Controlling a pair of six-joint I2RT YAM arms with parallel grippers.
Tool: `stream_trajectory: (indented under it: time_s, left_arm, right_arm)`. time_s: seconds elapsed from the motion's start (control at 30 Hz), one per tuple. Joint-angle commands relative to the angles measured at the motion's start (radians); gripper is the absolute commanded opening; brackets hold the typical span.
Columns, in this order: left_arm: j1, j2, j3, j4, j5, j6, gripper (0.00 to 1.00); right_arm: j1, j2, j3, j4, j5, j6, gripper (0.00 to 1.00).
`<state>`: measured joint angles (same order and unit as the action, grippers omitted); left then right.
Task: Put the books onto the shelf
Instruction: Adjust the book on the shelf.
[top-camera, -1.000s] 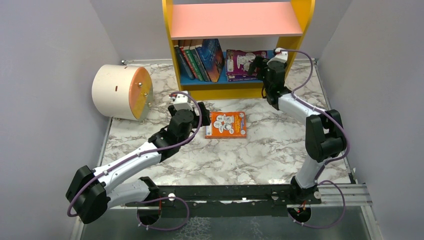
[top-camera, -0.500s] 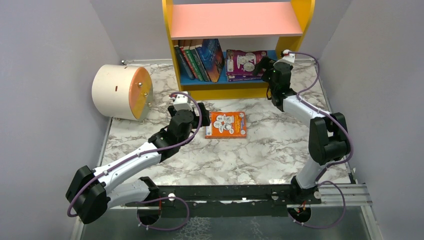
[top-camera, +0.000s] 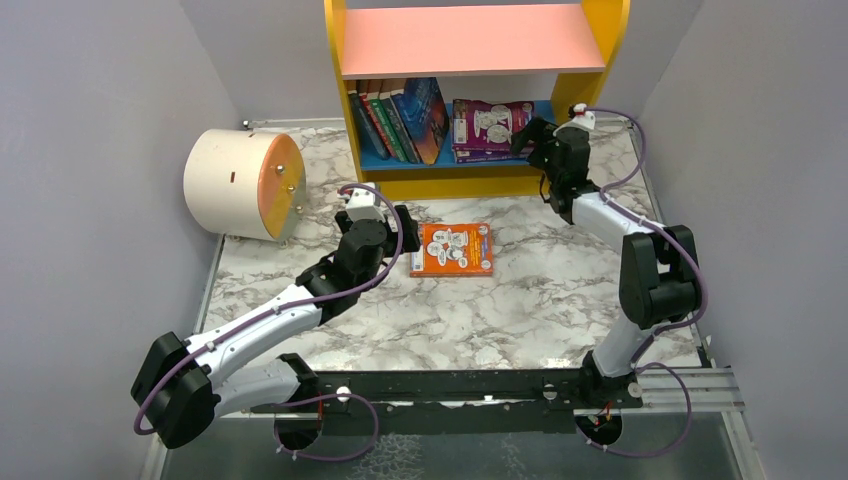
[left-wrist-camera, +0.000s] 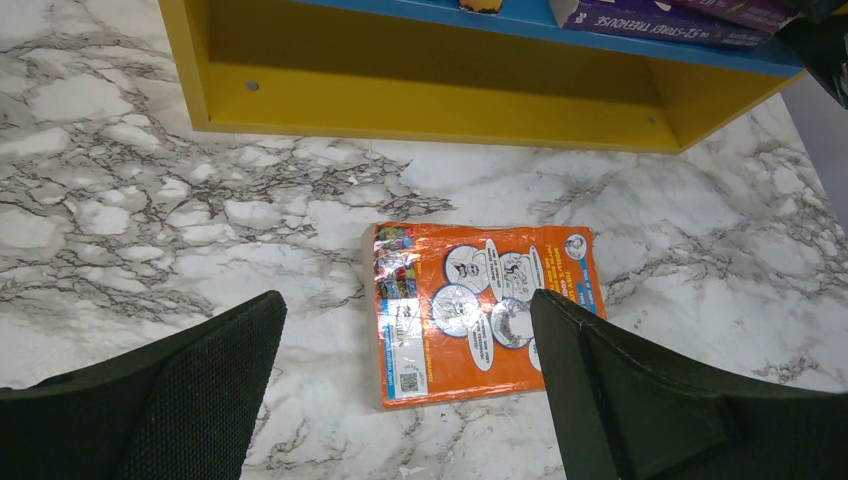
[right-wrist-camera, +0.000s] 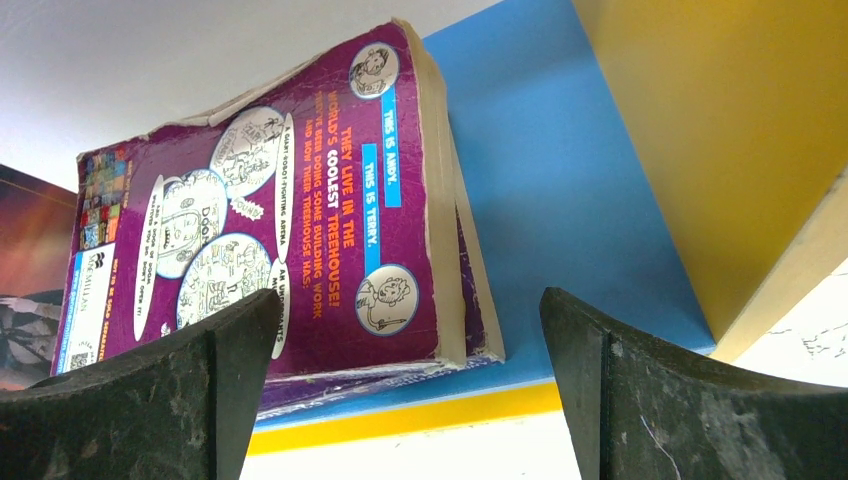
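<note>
— Where's the orange book (left-wrist-camera: 485, 310)?
— Flat on the marble table (left-wrist-camera: 120, 230) before the shelf (left-wrist-camera: 420, 100). The left gripper (left-wrist-camera: 405, 385) is well above it, spread wide, empty.
— And the right gripper (right-wrist-camera: 405, 390)?
— Wide too, empty, facing the purple book (right-wrist-camera: 280, 230) lying on the blue board (right-wrist-camera: 570, 200). A cream cylinder (top-camera: 240, 182) sits well left.

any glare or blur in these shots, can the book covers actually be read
Top external: even soft light, sharp; the pink upper board shades the standing books. Left wrist: sharp, some sheen on the orange book near its spine. Right wrist: purple book crisp, cover text legible; the right gripper's fingers dark in the foreground.
</note>
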<state>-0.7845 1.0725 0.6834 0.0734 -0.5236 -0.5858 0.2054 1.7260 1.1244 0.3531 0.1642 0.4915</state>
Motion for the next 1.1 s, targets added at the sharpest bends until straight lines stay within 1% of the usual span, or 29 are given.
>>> stream_trajectory:
  time_s: [0.0, 0.4, 0.87, 1.07]
  left_arm:
    - [0.007, -0.017, -0.007, -0.005, 0.013, -0.003, 0.88]
    - [0.01, -0.016, -0.004, -0.005, 0.011, 0.001, 0.88]
    - [0.011, -0.011, -0.005, 0.005, 0.023, -0.005, 0.88]
    - [0.012, -0.008, -0.006, 0.009, 0.028, -0.009, 0.88]
  right_arm:
    - [-0.004, 0.014, -0.009, 0.035, -0.051, 0.016, 1.0]
    - [-0.004, 0.056, -0.013, 0.074, -0.139, 0.038, 1.0]
    - [-0.004, -0.022, -0.103, 0.117, -0.203, 0.082, 1.0]
    - [-0.004, -0.043, -0.116, 0.116, -0.218, 0.09, 1.0]
